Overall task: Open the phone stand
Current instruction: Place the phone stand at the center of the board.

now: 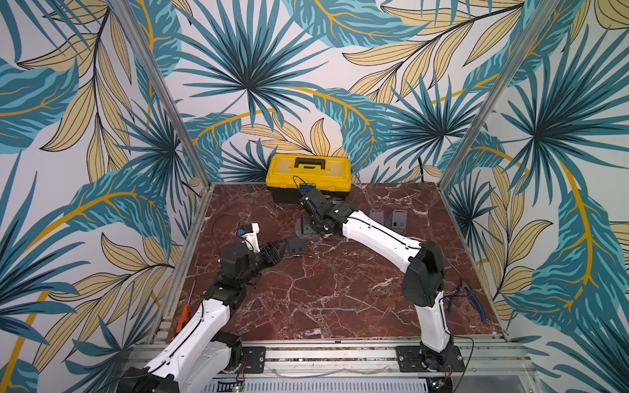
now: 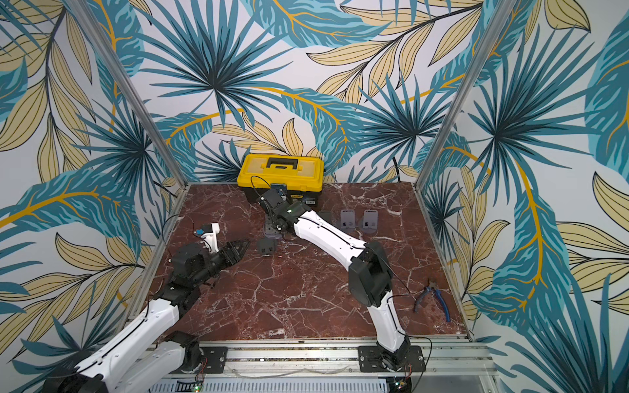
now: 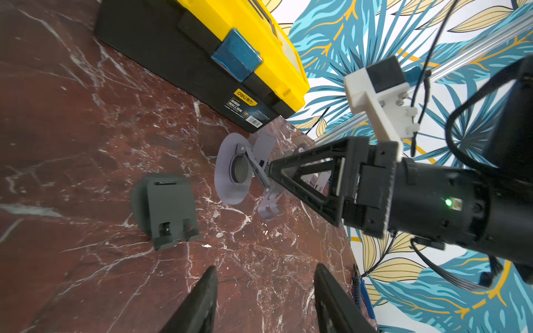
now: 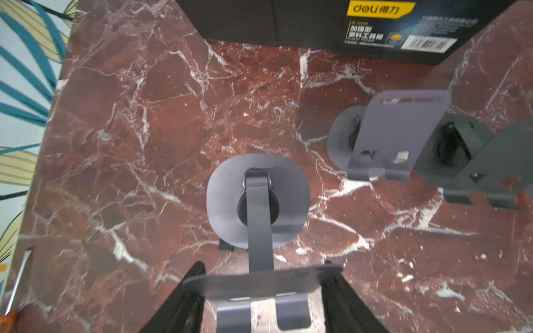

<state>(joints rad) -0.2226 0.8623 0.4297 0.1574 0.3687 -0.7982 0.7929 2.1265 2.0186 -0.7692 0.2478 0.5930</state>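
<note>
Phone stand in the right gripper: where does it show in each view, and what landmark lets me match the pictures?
Both top views: phone stand mid-table, half hidden under the right arm, just before the toolbox.
Left wrist: centre, round base toward the camera, right gripper pinching it.
Right wrist: lower centre, plate between the fingers.
Landmark: the toolbox, behind the stand in every view.
</note>
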